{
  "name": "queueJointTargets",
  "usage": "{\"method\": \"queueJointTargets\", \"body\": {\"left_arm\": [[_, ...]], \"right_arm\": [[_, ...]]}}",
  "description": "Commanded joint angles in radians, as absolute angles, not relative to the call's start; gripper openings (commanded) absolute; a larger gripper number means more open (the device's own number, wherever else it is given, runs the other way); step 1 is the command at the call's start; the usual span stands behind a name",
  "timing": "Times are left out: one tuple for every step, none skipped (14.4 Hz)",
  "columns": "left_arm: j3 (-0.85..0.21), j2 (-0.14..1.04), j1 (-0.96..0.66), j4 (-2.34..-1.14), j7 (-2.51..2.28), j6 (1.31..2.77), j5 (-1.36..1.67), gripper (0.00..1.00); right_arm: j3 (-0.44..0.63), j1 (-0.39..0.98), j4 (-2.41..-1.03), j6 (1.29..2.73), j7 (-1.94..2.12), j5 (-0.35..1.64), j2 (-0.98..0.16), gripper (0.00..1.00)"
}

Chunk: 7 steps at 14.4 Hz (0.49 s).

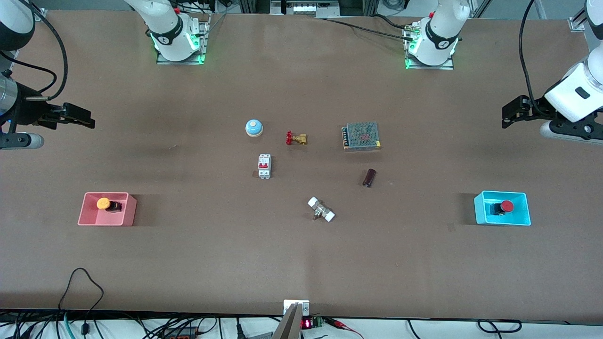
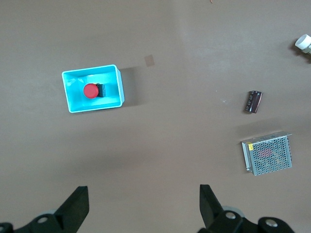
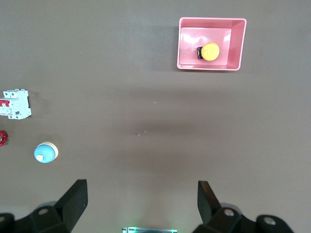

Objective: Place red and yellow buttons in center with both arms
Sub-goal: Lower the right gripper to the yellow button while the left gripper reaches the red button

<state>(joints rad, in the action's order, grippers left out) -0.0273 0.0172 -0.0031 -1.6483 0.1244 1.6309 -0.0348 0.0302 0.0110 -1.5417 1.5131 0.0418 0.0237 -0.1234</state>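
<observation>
Both arms hung high and nothing had been picked up. The left gripper point(image 1: 511, 113) hovered over the surface point(image 1: 301, 263) near the edge at the left arm's end, fingers spread wide and empty. The right gripper point(image 1: 77, 117) hovered near the edge at the right arm's end, also spread and empty.

The red button point(image 1: 504, 206) lay on its side in the blue bin point(image 1: 523, 219), close to the left arm's edge. The yellow button point(image 1: 106, 204) lay tipped over in the pink bin point(image 1: 89, 219), close to the right arm's edge. Both bins sat nearer the front camera than the grippers' hover spots.

By my reading, the step in hand was the reach down into each bin. To do it well, each gripper should probably drop straight between the bin walls, close across the black body rather than the rounded cap, and lift clear of the rim before swinging toward the middle.

The count: two buttons, two bins, and six other bits in the middle, namely one bell point(image 1: 254, 127), one brass valve point(image 1: 296, 138), one circuit breaker point(image 1: 264, 166), one mesh-topped power supply point(image 1: 362, 136), one dark cylinder point(image 1: 370, 177), one white-ended fitting point(image 1: 321, 209).
</observation>
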Motion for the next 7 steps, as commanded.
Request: {"method": "queueJointTargets", "body": {"left_arm": [[-0.026,0.012,-0.005,-1.641,0.14,1.609,-0.023,1.0],[-0.026,0.012,-0.005,-1.641,0.14,1.609,-0.023,1.0],[-0.026,0.012,-0.005,-1.641,0.14,1.609,-0.023,1.0],[-0.026,0.012,-0.005,-1.641,0.14,1.609,-0.023,1.0],[-0.026,0.012,-0.005,-1.641,0.14,1.609,-0.023,1.0],[-0.026,0.012,-0.005,-1.641,0.14,1.609,-0.023,1.0],[-0.026,0.012,-0.005,-1.641,0.14,1.609,-0.023,1.0]], "right_arm": [[0.029,0.008,-1.543,1.513,0.035,0.009,-0.115,1.0],[0.028,0.008,-1.545,1.511,0.034,0.006,-0.115,1.0],[0.026,0.003,-1.545,1.512,0.04,0.006,-0.117,1.0],[0.026,-0.005,-1.545,1.513,0.044,0.006,-0.118,1.0],[0.026,-0.005,-1.545,1.513,0.044,0.006,-0.121,1.0],[0.026,-0.005,-1.545,1.513,0.043,0.005,-0.126,1.0],[0.026,-0.006,-1.551,1.516,0.043,0.005,-0.141,1.0]]}}
